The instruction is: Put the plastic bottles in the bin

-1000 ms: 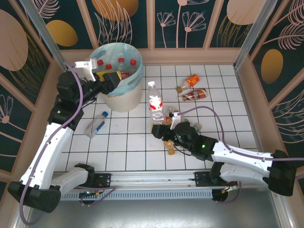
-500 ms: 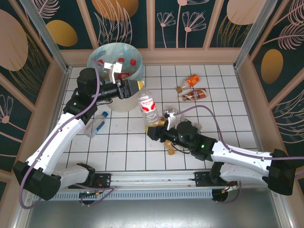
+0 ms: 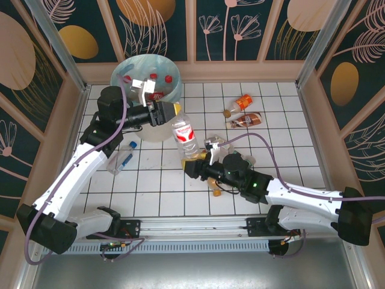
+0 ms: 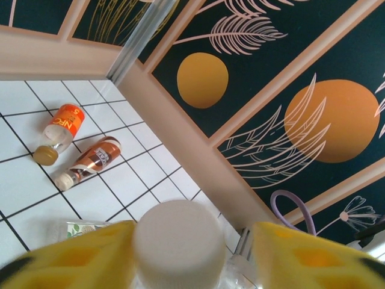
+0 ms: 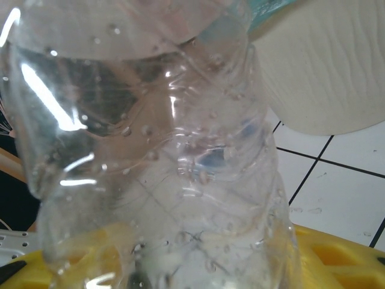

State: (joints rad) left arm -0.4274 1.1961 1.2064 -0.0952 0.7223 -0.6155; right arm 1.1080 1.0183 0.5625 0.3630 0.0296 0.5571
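A clear plastic bottle (image 3: 185,137) with a red label and white cap is held up off the tiles, just right of the bin (image 3: 147,129). My right gripper (image 3: 195,164) is shut on its lower end; the clear body (image 5: 162,168) rises between the yellow fingers (image 5: 337,259). My left gripper (image 3: 174,111) is open around the white cap (image 4: 179,244): one finger (image 4: 72,259) touches it, the other (image 4: 313,256) stands apart. Several red-capped bottles (image 3: 168,79) lie in the bin.
An orange bottle (image 3: 243,102) and a brown one (image 3: 245,120) lie at the back right, also in the left wrist view (image 4: 63,123). A blue-capped bottle (image 3: 120,159) lies left of the bin. A small bottle (image 3: 215,188) lies under my right arm.
My left arm swung from over the bin to the bottle's cap, jaws narrowing. My right gripper raised the bottle a little higher and carried it a little left.
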